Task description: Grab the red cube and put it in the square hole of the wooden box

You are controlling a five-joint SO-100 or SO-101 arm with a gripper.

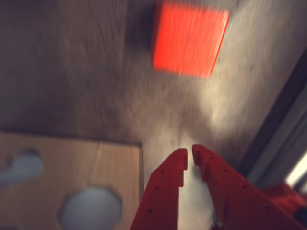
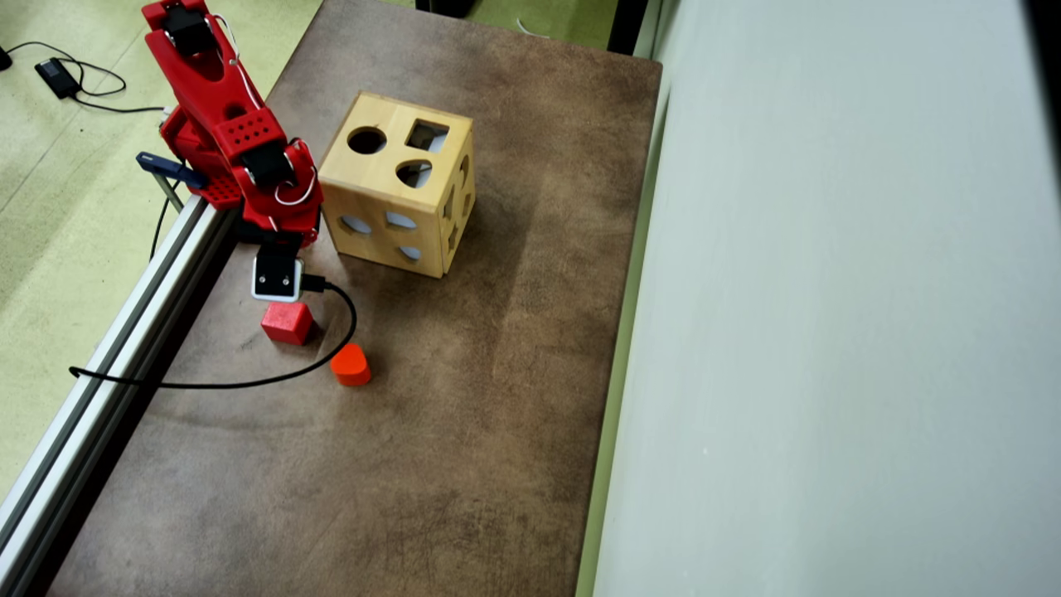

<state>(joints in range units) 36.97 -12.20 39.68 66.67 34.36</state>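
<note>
Wrist view: the picture is smearing with blur. The gripper [image 1: 189,152] is entering from the bottom centre, its red fingers nearly pressed together with only a thin slit between the tips, pinching nothing. The red cube [image 1: 190,39] is lying on the brown table [image 1: 72,72] at the upper centre, well ahead of the tips. A face of the wooden box [image 1: 115,167] is filling the lower left.

Overhead view: the arm [image 2: 232,133] is folding low at the upper left, and the cube [image 2: 287,322] is sitting just below its camera block, beside an orange heart block [image 2: 351,365]. The square hole [image 2: 427,135] is facing up on the box top [image 2: 394,178].

Judgement: the approach step is in hand. Next move calls for spreading the claw, then advancing to straddle the cube.
</note>
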